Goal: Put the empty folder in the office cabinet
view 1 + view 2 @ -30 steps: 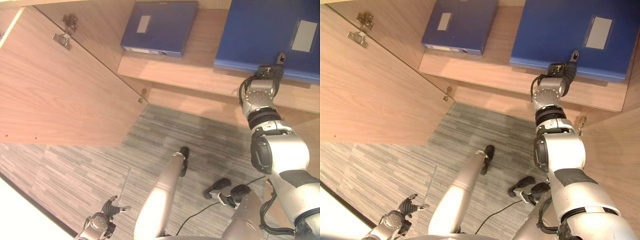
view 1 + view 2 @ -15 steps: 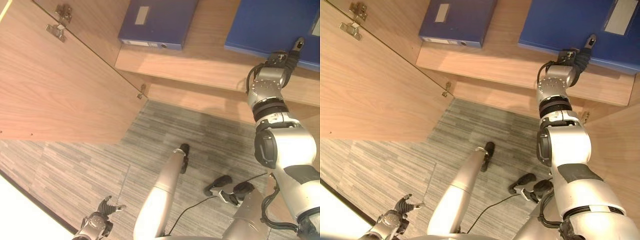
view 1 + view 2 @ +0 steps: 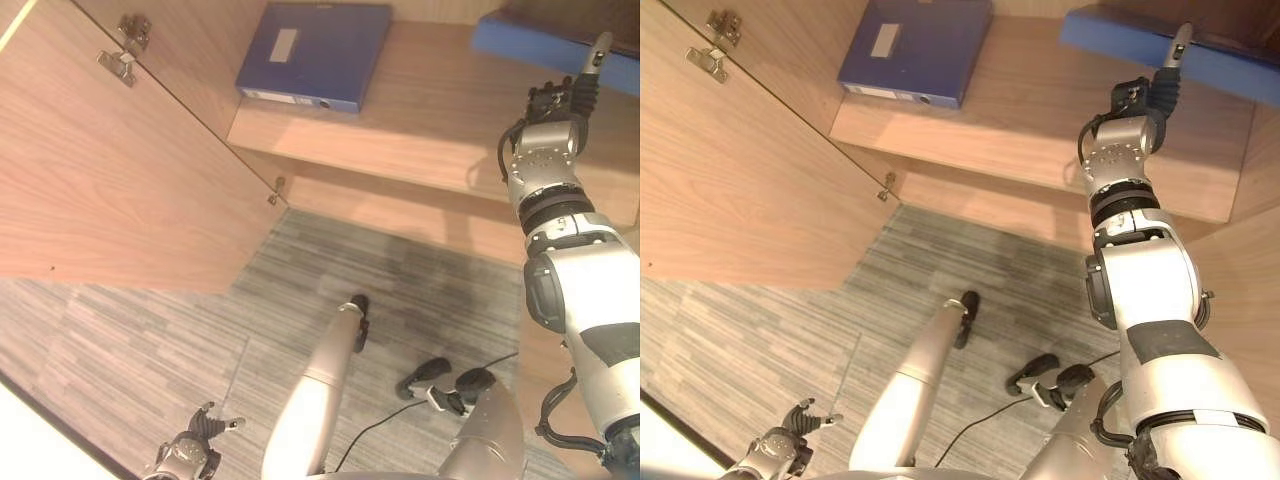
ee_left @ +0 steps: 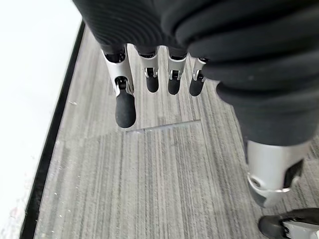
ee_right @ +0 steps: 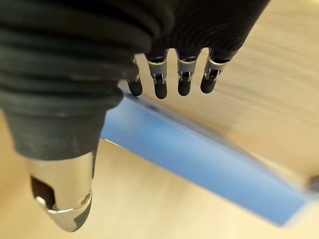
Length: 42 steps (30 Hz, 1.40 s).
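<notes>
Wooden cabinet shelf (image 3: 420, 130) holds two blue folders: a darker folder (image 3: 312, 55) on its left and the empty folder (image 3: 1140, 42) pushed deep on its right. Right hand (image 3: 1155, 85) reaches toward that folder, fingers straight, holding nothing. Left hand (image 4: 149, 69) hangs relaxed over grey carpet (image 3: 200, 340), beside the cabinet's swung-out door (image 3: 110, 170).

the left hand (image 4: 149, 74) hangs over the floor, its dark ribbed cover across the top and its dark-tipped fingers (image 4: 125, 107) hanging relaxed and straight, holding nothing. beneath them lies grey striped carpet (image 4: 149, 189), with a seam between tiles just past the fingertips. a black strip (image 4: 55, 144) edges the carpet beside a white surface (image 4: 30, 99).
</notes>
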### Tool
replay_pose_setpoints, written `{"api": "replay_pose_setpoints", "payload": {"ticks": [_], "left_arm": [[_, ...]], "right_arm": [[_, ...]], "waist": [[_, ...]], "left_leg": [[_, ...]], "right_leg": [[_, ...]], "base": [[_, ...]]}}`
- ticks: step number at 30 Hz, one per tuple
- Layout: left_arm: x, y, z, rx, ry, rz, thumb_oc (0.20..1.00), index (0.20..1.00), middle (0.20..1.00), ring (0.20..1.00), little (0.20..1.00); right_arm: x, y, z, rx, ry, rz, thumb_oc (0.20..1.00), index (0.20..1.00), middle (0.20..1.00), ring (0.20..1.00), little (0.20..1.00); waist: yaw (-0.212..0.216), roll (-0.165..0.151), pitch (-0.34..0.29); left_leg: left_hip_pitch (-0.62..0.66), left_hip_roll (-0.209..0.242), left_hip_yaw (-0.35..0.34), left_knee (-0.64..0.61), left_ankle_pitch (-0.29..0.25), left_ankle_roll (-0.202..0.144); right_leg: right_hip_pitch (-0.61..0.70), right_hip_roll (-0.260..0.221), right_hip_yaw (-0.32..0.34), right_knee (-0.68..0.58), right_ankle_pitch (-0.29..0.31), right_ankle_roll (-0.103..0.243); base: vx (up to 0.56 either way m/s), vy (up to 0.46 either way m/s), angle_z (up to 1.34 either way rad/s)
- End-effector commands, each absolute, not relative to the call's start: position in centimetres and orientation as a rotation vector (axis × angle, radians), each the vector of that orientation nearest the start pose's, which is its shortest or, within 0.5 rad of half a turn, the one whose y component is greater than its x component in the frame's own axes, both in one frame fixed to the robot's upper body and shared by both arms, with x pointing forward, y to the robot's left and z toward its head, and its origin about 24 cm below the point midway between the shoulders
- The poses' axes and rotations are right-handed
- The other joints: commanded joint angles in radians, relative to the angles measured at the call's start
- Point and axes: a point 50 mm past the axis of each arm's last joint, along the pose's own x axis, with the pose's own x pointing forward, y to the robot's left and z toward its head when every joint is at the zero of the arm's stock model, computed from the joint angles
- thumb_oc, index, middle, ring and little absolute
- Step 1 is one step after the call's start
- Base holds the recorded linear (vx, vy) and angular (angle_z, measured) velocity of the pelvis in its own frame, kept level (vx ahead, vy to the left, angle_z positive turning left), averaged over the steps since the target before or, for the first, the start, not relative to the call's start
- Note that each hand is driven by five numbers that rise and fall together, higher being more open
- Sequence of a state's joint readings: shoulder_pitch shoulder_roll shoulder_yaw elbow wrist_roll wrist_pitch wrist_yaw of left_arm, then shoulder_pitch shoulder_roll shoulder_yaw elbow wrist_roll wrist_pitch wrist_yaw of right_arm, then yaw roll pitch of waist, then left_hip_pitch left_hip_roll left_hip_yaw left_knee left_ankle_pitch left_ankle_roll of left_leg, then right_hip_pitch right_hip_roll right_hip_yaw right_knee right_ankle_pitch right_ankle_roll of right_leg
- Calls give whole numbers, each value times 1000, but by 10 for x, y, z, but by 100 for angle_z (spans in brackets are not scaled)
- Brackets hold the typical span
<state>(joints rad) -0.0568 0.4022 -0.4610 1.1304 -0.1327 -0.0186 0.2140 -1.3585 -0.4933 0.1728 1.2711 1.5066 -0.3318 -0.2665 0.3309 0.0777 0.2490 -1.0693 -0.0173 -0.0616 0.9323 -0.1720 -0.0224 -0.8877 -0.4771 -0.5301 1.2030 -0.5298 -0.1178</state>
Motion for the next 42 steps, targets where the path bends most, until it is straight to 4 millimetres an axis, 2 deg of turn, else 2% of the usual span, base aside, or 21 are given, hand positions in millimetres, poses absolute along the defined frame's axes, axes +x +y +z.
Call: {"api": "replay_pose_setpoints", "payload": {"ticks": [1, 3, 4, 6, 7, 10, 12, 17, 23, 28, 33, 35, 36, 37, 38, 39, 42], "left_arm": [[117, 301, -131, 667, 1125, 172, 1000, 1000, 1000, 1000, 1000], [115, 305, -130, 675, 1133, 174, 1000, 1000, 1000, 1000, 1000], [115, 304, -130, 673, 1133, 172, 1000, 1000, 1000, 1000, 1000], [110, 312, -129, 683, 1165, 189, 1000, 1000, 1000, 1000, 1000], [107, 311, -131, 680, 1178, 185, 1000, 1000, 1000, 1000, 1000], [107, 303, -134, 637, 1176, 142, 1000, 1000, 1000, 1000, 1000], [105, 302, -135, 632, 1180, 137, 1000, 1000, 1000, 1000, 1000], [105, 298, -136, 613, 1183, 101, 1000, 1000, 1000, 1000, 1000], [102, 297, -137, 588, 1193, 98, 1000, 1000, 1000, 1000, 1000], [98, 294, -139, 576, 1204, 87, 1000, 1000, 1000, 1000, 1000], [97, 293, -140, 562, 1200, 94, 1000, 1000, 1000, 1000, 1000], [101, 288, -140, 560, 1179, 85, 1000, 1000, 1000, 1000, 1000], [106, 285, -140, 557, 1158, 73, 1000, 1000, 1000, 1000, 1000], [109, 284, -139, 575, 1147, 43, 1000, 1000, 1000, 1000, 1000], [112, 284, -138, 585, 1138, 23, 1000, 1000, 1000, 1000, 1000], [114, 285, -136, 592, 1135, 7, 1000, 1000, 1000, 1000, 1000], [116, 285, -135, 592, 1128, -12, 1000, 1000, 1000, 1000, 1000]], "right_arm": [[411, -252, 309, 921, -451, -327, 1000, 1000, 1000, 1000, 1000], [413, -251, 304, 748, -382, -315, 1000, 1000, 1000, 1000, 1000], [413, -251, 305, 743, -380, -314, 1000, 1000, 1000, 1000, 1000], [418, -249, 293, 344, -226, -286, 1000, 1000, 1000, 1000, 1000], [417, -255, 287, 287, -198, -312, 1000, 1000, 1000, 1000, 1000], [413, -274, 265, -67, -16, -363, 1000, 1000, 1000, 1000, 1000], [412, -277, 260, -122, 14, -366, 1000, 1000, 1000, 1000, 1000], [400, -303, 222, -476, 244, -423, 1000, 1000, 1000, 1000, 1000], [390, -322, 212, -568, 316, -469, 1000, 1000, 1000, 1000, 1000], [387, -328, 211, -533, 314, -491, 1000, 1000, 1000, 1000, 1000], [388, -327, 219, -615, 307, -503, 1000, 1000, 1000, 1000, 1000], [393, -319, 230, -998, 299, -503, 1000, 1000, 1000, 1000, 1000], [395, -313, 215, -1052, 334, -446, 1000, 1000, 1000, 1000, 1000], [394, -310, 192, -1123, 427, -370, 1000, 1000, 1000, 1000, 1000], [394, -305, 179, -1175, 477, -324, 1000, 1000, 1000, 1000, 1000], [392, -298, 155, -1216, 543, -245, 1000, 1000, 1000, 1000, 1000], [385, -296, 126, -1206, 620, -186, 1000, 1000, 1000, 1000, 1000]], "waist": [[32, -5, 7], [35, -11, 6], [35, -9, 6], [17, -34, 5], [13, -36, 4], [7, -37, -2], [3, -36, -4], [-6, -35, -3], [-15, -30, 7], [-19, -25, 11], [-23, -22, 14], [-19, -21, 21], [-21, -19, 24], [-19, -18, 26], [-17, -19, 26], [-19, -18, 25], [-17, -18, 21]], "left_leg": [[32, 29, 13, -6, -105, 36], [33, 31, 11, -21, -95, 34], [34, 31, 11, -23, -94, 34], [32, 43, 14, -67, -65, 22], [33, 45, 15, -78, -58, 20], [34, 50, 20, -113, -44, 19], [32, 48, 21, -121, -38, 20], [32, 49, 33, -134, -35, 24], [29, 50, 44, -135, -36, 29], [26, 52, 52, -137, -36, 31], [21, 51, 57, -141, -34, 33], [19, 52, 60, -143, -31, 33], [29, 53, 60, -152, -28, 33], [52, 53, 59, -174, -22, 31], [63, 53, 57, -182, -21, 30], [90, 54, 60, -200, -17, 30], [157, 52, 61, -244, -11, 29]], "right_leg": [[59, 6, 128, -147, 72, 105], [58, 5, 125, -156, 79, 106], [58, 5, 126, -157, 80, 106], [54, 13, 112, -188, 102, 107], [52, 13, 109, -195, 108, 108], [50, 17, 95, -218, 121, 108], [49, 16, 92, -225, 126, 108], [41, 20, 95, -242, 141, 109], [32, 23, 104, -244, 145, 109], [22, 24, 112, -244, 146, 108], [12, 22, 116, -245, 153, 108], [9, 22, 116, -252, 160, 108], [17, 24, 115, -262, 166, 110], [42, 30, 103, -288, 176, 114], [54, 31, 100, -295, 179, 116], [81, 34, 94, -315, 189, 123], [143, 45, 80, -364, 212, 139]], "base": [[0, 0, 0], [0, 0, 0], [0, 0, 0], [-5, -30, 4], [-9, 2, 8], [-12, 5, -1], [-24, 4, -6], [-12, 10, -2], [0, 0, 0], [0, 0, 0], [-6, 6, -4], [-32, 7, -8], [-44, -22, -3], [-26, -34, -2], [-16, -40, -5], [1, -22, -13], [7, -6, -12]]}}
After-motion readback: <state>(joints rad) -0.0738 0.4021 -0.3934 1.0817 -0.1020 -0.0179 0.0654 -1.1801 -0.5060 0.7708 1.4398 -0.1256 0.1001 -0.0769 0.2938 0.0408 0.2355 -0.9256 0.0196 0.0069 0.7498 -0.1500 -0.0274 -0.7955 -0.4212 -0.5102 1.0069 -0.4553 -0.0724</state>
